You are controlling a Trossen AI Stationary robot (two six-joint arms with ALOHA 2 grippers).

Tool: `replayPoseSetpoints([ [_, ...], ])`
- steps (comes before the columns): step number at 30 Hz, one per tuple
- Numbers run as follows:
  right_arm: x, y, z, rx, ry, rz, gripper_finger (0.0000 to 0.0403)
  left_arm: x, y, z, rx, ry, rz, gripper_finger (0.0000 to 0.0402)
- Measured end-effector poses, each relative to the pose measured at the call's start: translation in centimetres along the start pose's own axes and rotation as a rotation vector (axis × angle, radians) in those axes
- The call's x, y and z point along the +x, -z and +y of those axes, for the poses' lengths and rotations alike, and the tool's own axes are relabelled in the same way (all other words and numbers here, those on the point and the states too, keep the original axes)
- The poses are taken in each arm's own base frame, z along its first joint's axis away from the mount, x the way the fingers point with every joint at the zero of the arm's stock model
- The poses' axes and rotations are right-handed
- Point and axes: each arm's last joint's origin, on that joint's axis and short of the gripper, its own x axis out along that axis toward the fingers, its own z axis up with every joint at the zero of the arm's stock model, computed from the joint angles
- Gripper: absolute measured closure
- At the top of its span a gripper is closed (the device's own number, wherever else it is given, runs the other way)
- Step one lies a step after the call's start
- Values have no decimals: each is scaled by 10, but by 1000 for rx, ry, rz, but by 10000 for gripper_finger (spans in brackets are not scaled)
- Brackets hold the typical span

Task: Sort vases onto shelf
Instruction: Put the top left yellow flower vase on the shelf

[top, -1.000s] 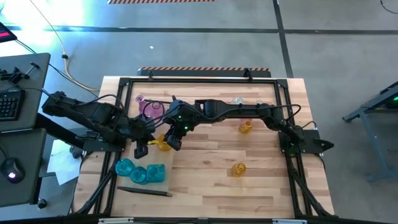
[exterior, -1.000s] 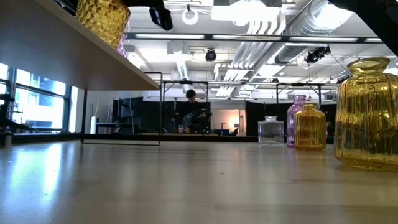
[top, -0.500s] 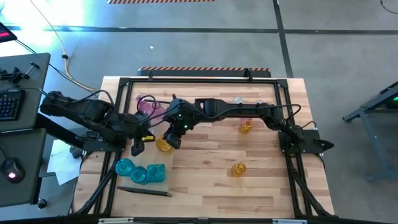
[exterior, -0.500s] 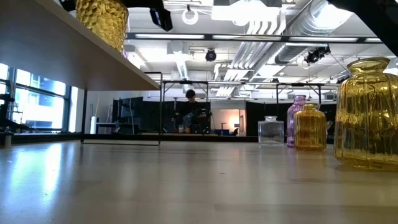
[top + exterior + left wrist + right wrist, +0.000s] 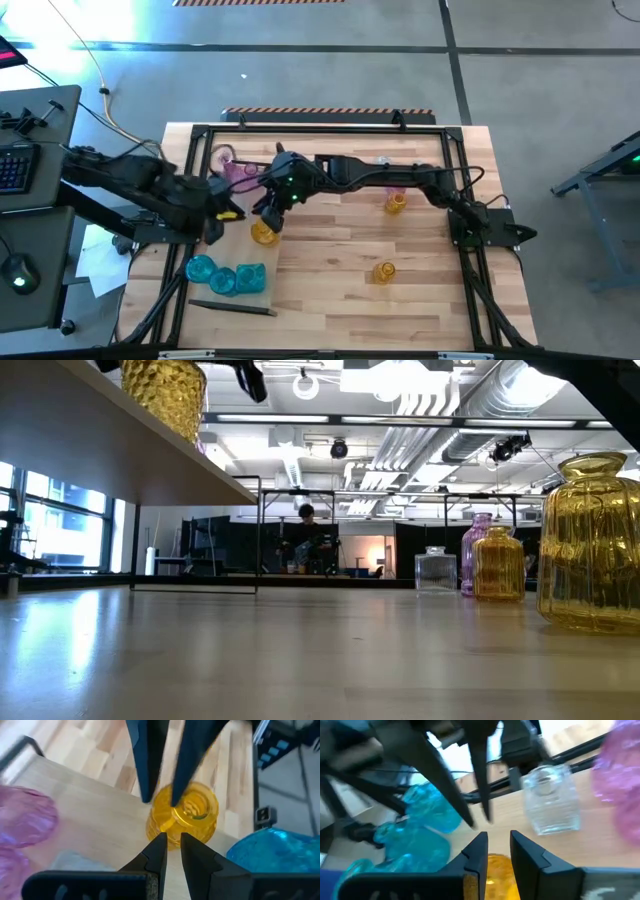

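An amber-yellow vase [image 5: 263, 233] stands upright on its base on the light-wood shelf [image 5: 110, 450]; it also shows in the low view [image 5: 165, 395] and the left wrist view [image 5: 182, 815]. My right gripper [image 5: 268, 200] hovers just above the vase's mouth, open and empty; its fingers [image 5: 150, 765] show in the left wrist view. My left gripper [image 5: 213, 228] is to the left of the vase, apart from it, with a narrow gap between its fingers [image 5: 171, 851]. Pink vases [image 5: 240, 172] and teal vases [image 5: 222, 280] stand nearby.
Two amber vases [image 5: 395, 203] [image 5: 384, 271] stand on the tabletop right of centre, and a clear vase [image 5: 382, 160] near the far edge. A dark rod [image 5: 230, 307] lies near the front left. A black frame [image 5: 320, 130] borders the table.
My right gripper has risen and drawn back toward the far edge, off the amber-yellow vase, which stays upright on the shelf. My left gripper has risen a little, staying beside the vase.
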Motion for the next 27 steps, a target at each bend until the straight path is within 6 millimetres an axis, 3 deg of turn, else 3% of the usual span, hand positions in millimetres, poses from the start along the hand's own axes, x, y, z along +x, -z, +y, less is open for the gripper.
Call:
replayPoseSetpoints([
  [3,-7,-3,0,-2,89,-34,348,-18,3,7,-38,9,-73,353],
  [7,-20,-2,-2,3,258,-36,389,-37,8,16,-76,22,-149,353],
  [14,-35,20,9,102,418,102,399,-51,13,23,-105,31,-209,353],
  [20,-35,43,27,149,319,312,402,-54,14,25,-64,31,-222,353],
  [27,-35,49,32,179,235,398,403,-55,15,25,-39,19,-229,353],
])
